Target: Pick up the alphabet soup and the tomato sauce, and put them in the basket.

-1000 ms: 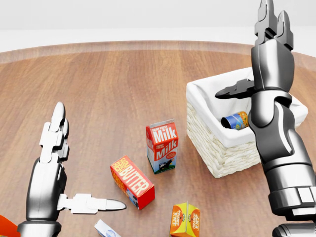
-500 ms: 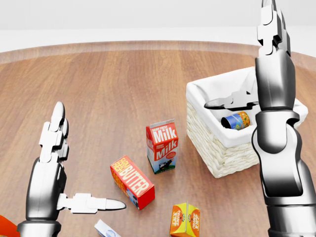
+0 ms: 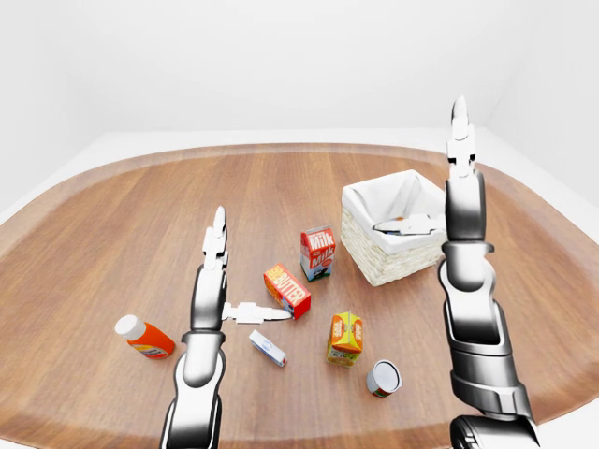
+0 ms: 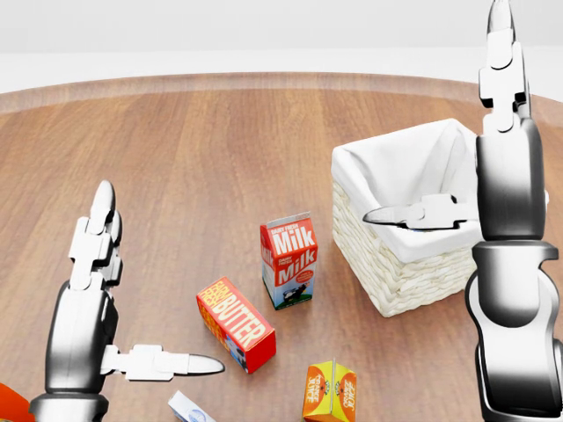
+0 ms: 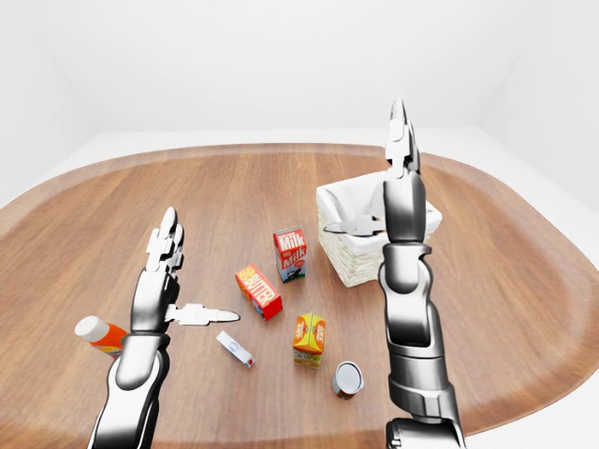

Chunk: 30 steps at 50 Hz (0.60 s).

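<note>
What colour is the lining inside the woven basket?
White cloth lining in the pale woven wicker basket, clearest in the head view.

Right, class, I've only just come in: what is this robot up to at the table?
It is clearing groceries into the white-lined basket. Both hands are open and empty: the right hand is raised by the basket, the left hand hovers over the table. A can lies on the table near the bottom of the left-eye view, beside an orange carton. The milk and butter stand untouched.
</note>
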Motion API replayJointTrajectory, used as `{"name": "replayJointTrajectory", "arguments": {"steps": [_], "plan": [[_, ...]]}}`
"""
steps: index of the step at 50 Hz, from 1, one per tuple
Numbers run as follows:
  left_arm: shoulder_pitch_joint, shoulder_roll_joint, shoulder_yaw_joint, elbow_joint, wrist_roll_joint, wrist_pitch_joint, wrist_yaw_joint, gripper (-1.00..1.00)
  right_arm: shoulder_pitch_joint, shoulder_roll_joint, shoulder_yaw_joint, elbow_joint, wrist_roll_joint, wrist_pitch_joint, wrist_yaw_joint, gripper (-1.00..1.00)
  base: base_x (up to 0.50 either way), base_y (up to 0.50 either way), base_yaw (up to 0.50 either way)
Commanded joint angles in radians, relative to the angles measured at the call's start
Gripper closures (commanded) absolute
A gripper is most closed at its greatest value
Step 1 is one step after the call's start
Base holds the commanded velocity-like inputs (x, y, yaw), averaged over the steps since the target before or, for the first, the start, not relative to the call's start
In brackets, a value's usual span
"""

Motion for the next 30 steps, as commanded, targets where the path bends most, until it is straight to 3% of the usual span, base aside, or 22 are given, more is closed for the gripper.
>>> {"name": "replayJointTrajectory", "arguments": {"steps": [1, 30], "plan": [[0.008, -0.001, 0.001, -0.017, 0.005, 0.0, 0.006, -1.0, 0.098, 0.03, -0.004, -0.133, 0.033, 0.0, 0.031, -1.0, 0.0, 0.0, 0.0], [0.003, 0.0, 0.003, -0.014, 0.006, 0.0, 0.008, -1.0, 0.303, 0.089, -0.021, -0.276, 0.094, 0.0, 0.071, -1.0, 0.0, 0.0, 0.0]]}}
